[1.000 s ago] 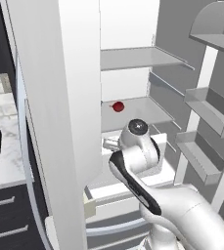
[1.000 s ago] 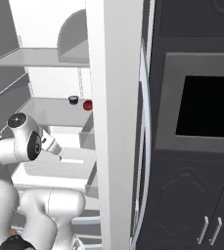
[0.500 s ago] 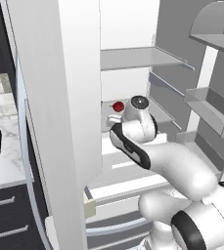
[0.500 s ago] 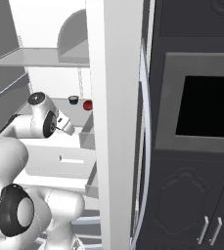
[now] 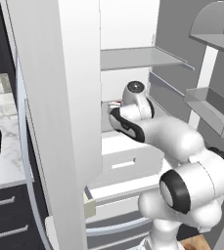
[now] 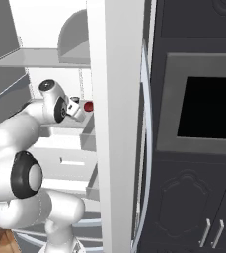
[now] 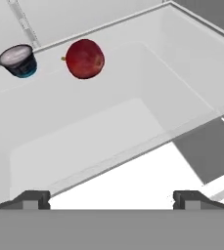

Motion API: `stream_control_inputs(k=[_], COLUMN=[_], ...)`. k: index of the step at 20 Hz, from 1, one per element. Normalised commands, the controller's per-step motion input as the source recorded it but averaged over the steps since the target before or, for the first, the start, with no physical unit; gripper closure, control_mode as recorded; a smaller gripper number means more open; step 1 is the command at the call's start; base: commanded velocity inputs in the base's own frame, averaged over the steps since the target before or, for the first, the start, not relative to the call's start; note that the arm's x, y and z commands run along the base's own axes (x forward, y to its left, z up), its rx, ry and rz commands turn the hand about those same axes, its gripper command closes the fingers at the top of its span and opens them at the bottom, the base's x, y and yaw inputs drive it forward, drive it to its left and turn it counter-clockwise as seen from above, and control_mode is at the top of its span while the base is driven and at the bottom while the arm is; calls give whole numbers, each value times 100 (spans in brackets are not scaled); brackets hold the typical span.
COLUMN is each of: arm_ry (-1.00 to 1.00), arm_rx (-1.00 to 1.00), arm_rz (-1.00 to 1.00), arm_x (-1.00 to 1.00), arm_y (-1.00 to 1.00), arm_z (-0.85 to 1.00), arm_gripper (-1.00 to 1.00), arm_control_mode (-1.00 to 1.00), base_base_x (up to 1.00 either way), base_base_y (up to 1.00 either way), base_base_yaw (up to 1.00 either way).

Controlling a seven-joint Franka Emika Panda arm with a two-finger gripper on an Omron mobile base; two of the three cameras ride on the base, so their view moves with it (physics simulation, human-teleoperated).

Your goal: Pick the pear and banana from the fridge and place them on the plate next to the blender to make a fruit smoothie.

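The fridge stands open, its white wall filling the left of the left base view and its door racks hanging at the right. The arm reaches in over the white drawers to the middle shelf. The gripper hangs above that shelf's front edge, its fingers spread wide with nothing between them. The pear lies near the shelf's back edge, well apart from the fingertips; in the right base view it shows just beside the hand. A small dark cup with a blue rim stands near the pear, at the same back edge.
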Motion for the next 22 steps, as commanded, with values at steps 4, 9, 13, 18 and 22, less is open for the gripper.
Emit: stream_control_inputs(k=[4, 9, 13, 18, 22], arm_ry=[5, 1, 0, 0, 0], arm_rx=[-7, 0, 0, -3, -3], arm_rz=[0, 4, 6, 3, 6], arm_x=[73, 61, 50, 48, 71], arm_y=[-6, -11, -17, -8, 0], arm_z=[0, 0, -5, -36, -23], arm_gripper=[-100, -100, -100, -100, -100], arm_control_mode=[-100, -100, -100, -100, -100], base_base_x=[0, 0, 0, 0, 0], base_base_y=[0, 0, 0, 0, 0], base_base_yaw=[0, 0, 0, 0, 0])
